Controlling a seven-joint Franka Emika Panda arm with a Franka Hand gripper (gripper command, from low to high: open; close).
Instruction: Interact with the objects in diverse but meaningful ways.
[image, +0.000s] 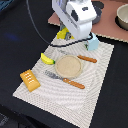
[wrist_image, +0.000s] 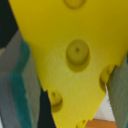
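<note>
Nearest the lens in the wrist view, the yellow cheese wedge (wrist_image: 75, 60) fills almost the whole picture: a matte, faintly grainy triangle tapering to a point, dimpled with round sunken holes. Grey shapes flank it on both sides, one edged in teal, and they are the claw's fingers, so the claw is clenched on the cheese.

In the exterior view, the closest item is the orange-brown bread loaf (image: 30, 80), a ridged block sitting at the near corner of the striped fabric placemat (image: 75, 105). Just beyond it lies a fork (image: 65, 79) with a grey metal-look head and an orange handle, beside the round, flat tan plate (image: 68, 66). The curved yellow banana (image: 47, 59) rests at the plate's side toward the exterior view's left, and a knife (image: 82, 57) with an orange handle lies past the plate. Farther back stands the pale blue milk carton (image: 93, 43), boxy and smooth. The white, glossy gripper (image: 70, 34) hangs over the mat's far edge, with a bit of yellow cheese showing beneath it. In the far corner sits a grey pot (image: 122, 16) on a brown board (image: 107, 27).
</note>
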